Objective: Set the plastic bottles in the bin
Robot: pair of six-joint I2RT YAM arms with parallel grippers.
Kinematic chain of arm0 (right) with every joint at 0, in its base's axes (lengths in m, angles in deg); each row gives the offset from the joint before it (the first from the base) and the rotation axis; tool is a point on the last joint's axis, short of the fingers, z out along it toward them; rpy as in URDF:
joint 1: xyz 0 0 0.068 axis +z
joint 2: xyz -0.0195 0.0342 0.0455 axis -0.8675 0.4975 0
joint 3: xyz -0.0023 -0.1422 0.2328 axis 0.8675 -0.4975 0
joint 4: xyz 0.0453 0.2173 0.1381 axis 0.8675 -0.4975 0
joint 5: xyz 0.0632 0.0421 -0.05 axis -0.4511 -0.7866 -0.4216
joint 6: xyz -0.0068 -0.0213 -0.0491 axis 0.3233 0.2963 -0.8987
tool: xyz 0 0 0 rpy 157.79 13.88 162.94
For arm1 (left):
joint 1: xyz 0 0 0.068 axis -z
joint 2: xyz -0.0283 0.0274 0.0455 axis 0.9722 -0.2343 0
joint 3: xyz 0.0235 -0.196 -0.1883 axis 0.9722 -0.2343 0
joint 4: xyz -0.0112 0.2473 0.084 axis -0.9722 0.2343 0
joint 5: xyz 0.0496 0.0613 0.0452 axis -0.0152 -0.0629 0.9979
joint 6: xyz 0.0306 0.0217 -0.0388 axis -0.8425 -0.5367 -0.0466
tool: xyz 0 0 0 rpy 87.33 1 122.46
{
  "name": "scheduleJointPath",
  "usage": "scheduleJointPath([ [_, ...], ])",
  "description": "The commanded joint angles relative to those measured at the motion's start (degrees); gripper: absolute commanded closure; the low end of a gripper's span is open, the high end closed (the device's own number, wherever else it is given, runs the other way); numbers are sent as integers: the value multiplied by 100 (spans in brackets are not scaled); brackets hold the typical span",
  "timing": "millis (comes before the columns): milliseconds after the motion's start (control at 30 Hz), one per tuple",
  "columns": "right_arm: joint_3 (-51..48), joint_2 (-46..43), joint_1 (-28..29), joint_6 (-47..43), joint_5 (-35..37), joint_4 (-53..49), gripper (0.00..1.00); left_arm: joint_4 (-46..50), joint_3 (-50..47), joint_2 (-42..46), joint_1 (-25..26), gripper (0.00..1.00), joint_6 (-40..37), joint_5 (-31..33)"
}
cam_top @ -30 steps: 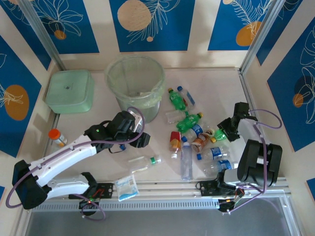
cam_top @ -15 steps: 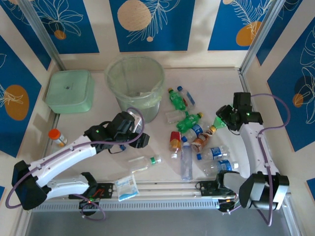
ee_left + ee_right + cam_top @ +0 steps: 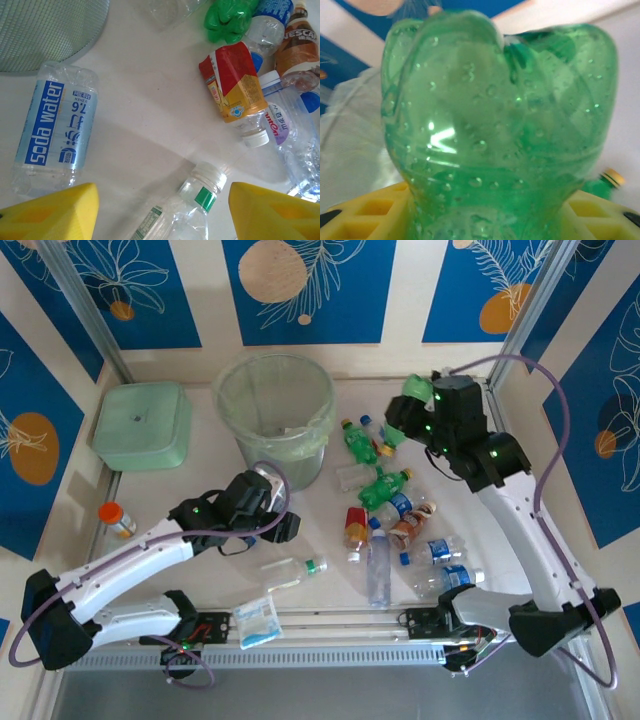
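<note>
My right gripper (image 3: 403,415) clamps a green bottle (image 3: 495,125), raised near the bin (image 3: 300,455) for the drop. My left gripper (image 3: 160,212) hovers, jaws apart, over a clear bottle (image 3: 197,192).

A pale-green square lidded box (image 3: 142,425) sits at ten o'clock on the desk (image 3: 160,490). A flat blue-and-white sachet (image 3: 257,621) lies at seven o'clock by the near metal rail (image 3: 330,652). Blue leaf-patterned wall panels (image 3: 300,290) stand behind.
</note>
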Motion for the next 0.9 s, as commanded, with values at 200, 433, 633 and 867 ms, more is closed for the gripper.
scheduleJointPath([
  [200,1079,1127,1003,-891,77,1379,49,66,-329,176,38,33,386,367],
  [433,1988,2096,1315,-997,-154,1883,50,-21,-590,254,39,31,640,381],
  [633,2756,2923,1444,-947,-282,1736,50,40,-609,309,42,30,637,483],
  [867,2991,3361,1539,-917,-341,1587,44,81,-625,315,34,30,601,522],
])
